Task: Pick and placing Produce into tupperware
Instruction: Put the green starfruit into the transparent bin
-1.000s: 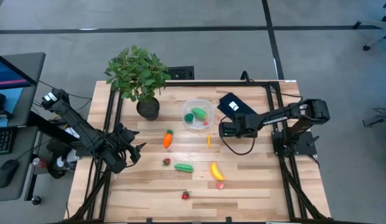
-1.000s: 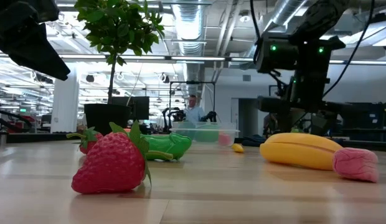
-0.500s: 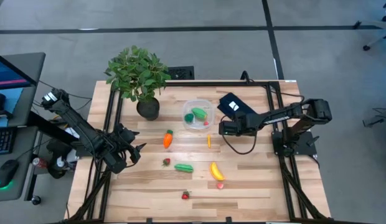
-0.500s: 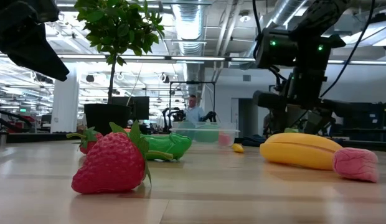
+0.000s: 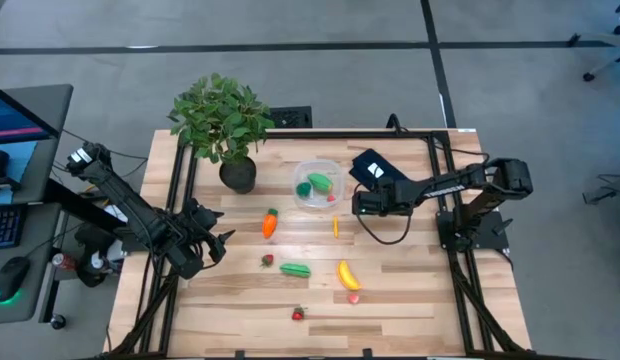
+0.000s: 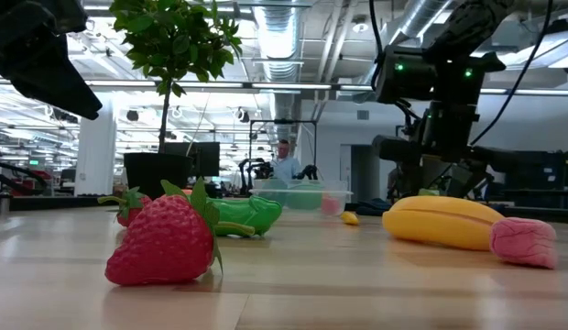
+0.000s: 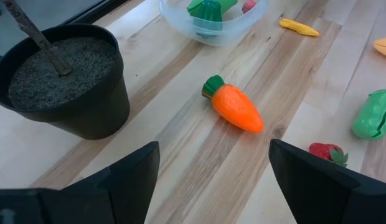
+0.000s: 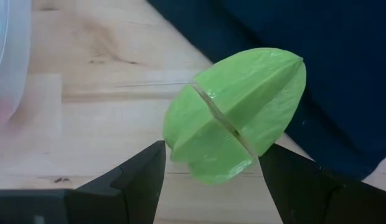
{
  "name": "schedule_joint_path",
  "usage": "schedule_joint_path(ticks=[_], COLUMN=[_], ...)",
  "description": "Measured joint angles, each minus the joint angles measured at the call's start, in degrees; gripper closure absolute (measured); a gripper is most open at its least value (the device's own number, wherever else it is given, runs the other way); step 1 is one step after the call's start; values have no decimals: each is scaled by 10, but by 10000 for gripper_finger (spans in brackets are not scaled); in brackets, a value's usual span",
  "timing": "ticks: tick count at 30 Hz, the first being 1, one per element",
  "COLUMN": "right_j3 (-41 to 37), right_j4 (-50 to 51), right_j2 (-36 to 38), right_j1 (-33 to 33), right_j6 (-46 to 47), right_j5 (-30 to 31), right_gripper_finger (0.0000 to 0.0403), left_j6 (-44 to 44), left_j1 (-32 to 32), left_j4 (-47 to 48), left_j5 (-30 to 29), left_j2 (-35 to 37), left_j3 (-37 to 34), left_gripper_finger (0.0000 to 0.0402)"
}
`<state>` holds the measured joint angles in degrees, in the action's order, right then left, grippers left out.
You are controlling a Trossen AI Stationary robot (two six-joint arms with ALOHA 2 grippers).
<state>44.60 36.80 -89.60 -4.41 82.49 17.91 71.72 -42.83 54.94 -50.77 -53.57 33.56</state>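
Two grippers show, one at each side of the table. At the left edge the left gripper (image 5: 212, 246) hangs with its fingers (image 7: 317, 180) spread wide and nothing between them — the orange carrot (image 7: 235, 107) lies on the wood ahead of it, near the dark plant pot (image 7: 63, 81). Farther right sit a green piece (image 5: 295, 269), a banana (image 5: 347, 274) and strawberries (image 5: 298, 314) loose on the boards. The clear tupperware (image 5: 317, 185) stands near the table's middle, already holding green produce (image 5: 319, 182). Just right of it the right gripper (image 5: 357, 206) has its fingers (image 8: 140, 171) parted about a ridged light-green fruit (image 8: 236, 112) — each fingertip sits at the fruit's lower edge, but a firm grip cannot be told. That fruit sits over the edge of the flat black rectangle (image 5: 378, 167).
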Motion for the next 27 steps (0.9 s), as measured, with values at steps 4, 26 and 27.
schedule_joint_path(ticks=[4,26,27], right_j3=[0,0,0], right_j4=[-14,-32,-18], right_j2=[0,157,174], right_j1=[0,8,3], right_j6=[-3,-192,-221], right_j5=[-9,-233,-233], right_gripper_finger=[152,152,152], left_j6=[0,0,0], left_j1=[0,0,0], left_j4=[0,8,8], left_j5=[0,0,-4], left_j2=[0,0,0], left_j3=[0,0,0], left_gripper_finger=[107,107,107])
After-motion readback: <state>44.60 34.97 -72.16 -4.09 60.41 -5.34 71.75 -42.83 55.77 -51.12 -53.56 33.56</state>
